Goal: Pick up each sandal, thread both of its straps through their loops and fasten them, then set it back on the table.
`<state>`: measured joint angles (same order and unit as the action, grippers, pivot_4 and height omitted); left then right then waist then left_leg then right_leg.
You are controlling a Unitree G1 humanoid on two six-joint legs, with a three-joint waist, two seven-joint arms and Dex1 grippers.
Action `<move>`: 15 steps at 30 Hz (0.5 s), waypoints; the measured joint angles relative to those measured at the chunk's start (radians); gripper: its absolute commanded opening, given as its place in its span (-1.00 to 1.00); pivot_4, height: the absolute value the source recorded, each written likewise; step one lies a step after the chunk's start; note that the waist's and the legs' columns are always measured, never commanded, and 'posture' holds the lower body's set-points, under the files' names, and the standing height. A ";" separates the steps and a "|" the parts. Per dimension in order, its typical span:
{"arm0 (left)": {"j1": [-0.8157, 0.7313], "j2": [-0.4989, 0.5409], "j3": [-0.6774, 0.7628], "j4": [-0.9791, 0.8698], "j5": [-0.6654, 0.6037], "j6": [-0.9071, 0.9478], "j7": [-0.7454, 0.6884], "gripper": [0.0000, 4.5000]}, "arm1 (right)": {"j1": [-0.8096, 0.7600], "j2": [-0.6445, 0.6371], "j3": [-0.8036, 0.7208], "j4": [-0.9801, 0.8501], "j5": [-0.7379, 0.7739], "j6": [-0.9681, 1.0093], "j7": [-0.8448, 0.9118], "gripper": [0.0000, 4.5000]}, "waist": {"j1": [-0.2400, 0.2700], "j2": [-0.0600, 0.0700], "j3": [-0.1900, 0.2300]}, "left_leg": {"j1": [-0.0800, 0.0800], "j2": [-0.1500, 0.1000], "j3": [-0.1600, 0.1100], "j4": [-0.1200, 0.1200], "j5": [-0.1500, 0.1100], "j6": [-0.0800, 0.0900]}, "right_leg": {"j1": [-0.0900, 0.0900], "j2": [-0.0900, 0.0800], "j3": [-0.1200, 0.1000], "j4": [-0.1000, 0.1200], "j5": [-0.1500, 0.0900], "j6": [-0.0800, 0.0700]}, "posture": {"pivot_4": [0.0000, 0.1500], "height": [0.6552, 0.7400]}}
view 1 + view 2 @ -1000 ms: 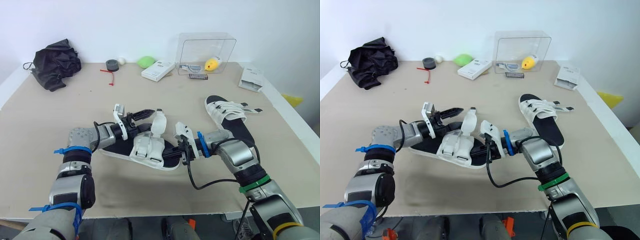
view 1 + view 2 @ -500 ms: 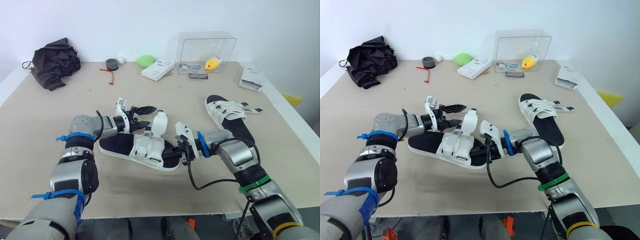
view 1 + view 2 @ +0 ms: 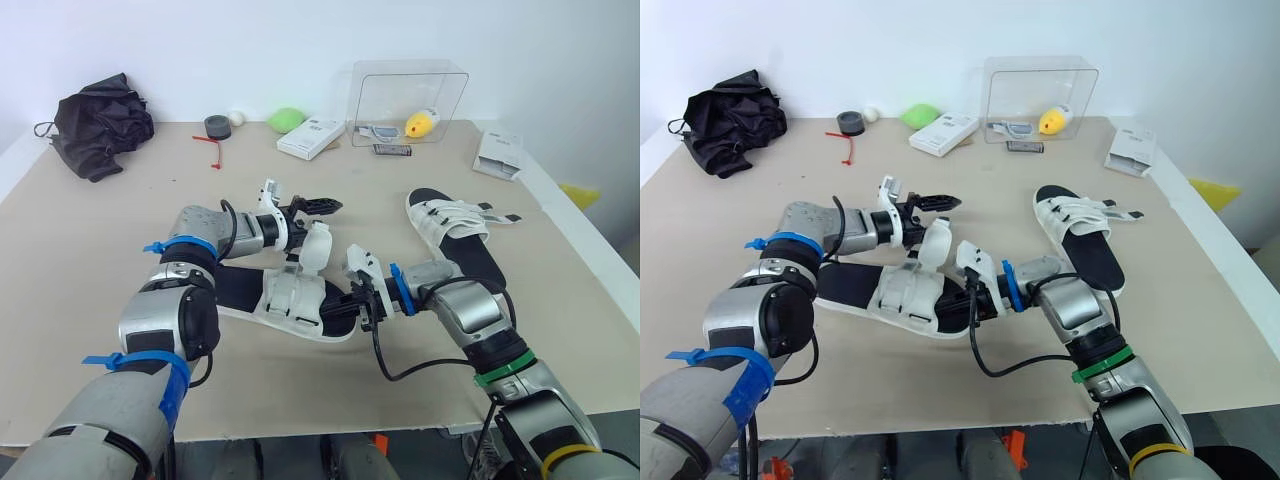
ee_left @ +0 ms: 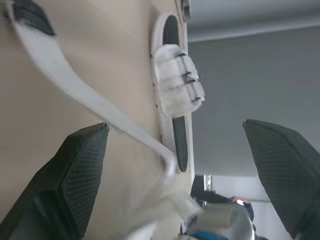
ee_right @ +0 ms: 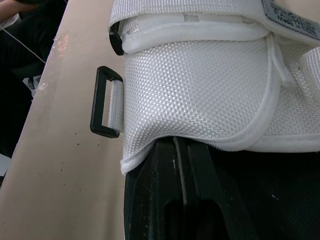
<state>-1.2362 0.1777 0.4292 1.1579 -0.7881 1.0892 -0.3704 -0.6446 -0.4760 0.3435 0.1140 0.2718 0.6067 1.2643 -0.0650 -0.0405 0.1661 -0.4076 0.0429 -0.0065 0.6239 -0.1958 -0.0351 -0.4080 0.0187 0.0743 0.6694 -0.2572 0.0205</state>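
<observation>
Worktop [image 3: 90,230]: beige, matte, rectangular, standing against a plain white wall.
Black bag [image 3: 95,120]: crumpled fabric, slumping at the far left corner.
Clear box [image 3: 405,90]: rigid plastic, sitting at the far edge.
Near sandal [image 3: 290,300]: flat black sole and white woven upper, lying mid-worktop between both arms.
Far sandal [image 3: 450,225]: same make, straps lying across it, resting apart to the right.
Right end effector [image 3: 362,305]: clenching on the near sandal's side (fingertips tucking under the woven upper).
Left end effector [image 3: 318,207]: hanging released, fingers spread, just above the raised white strap [image 4: 75,82].
Loop [image 5: 105,102]: black rectangular ring, sticking out beside the upper.
</observation>
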 measured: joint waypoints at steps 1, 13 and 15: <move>0.000 -0.005 0.000 0.009 0.011 -0.005 -0.003 0.98 | 0.000 0.001 0.000 0.000 0.000 0.001 -0.001 -1.00 | -0.002 0.000 0.000 | 0.000 0.000 0.000 0.000 0.000 0.000 | 0.000 0.000 0.000 0.000 0.000 0.000 | 1.00 1.00; -0.002 -0.014 0.049 0.024 0.060 -0.088 -0.028 -0.98 | 0.003 0.006 -0.003 -0.003 0.001 0.001 -0.005 -1.00 | -0.007 0.000 0.000 | 0.000 0.000 0.000 -0.001 0.000 -0.001 | 0.000 0.000 0.000 -0.001 0.000 0.000 | 1.00 1.00; -0.007 -0.012 0.067 0.024 0.058 -0.076 -0.040 -0.98 | 0.003 0.009 -0.003 -0.003 0.001 0.002 -0.005 -1.00 | -0.008 0.000 0.000 | 0.000 0.000 0.000 -0.001 0.000 -0.001 | 0.000 0.000 0.000 -0.001 0.000 0.000 | 1.00 1.00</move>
<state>-1.2428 0.1656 0.4963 1.1823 -0.7298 1.0135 -0.4105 -0.6412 -0.4671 0.3403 0.1115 0.2730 0.6084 1.2589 -0.0725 -0.0408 0.1663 -0.4078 0.0427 -0.0066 0.6232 -0.1955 -0.0362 -0.4080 0.0186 0.0741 0.6689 -0.2572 0.0207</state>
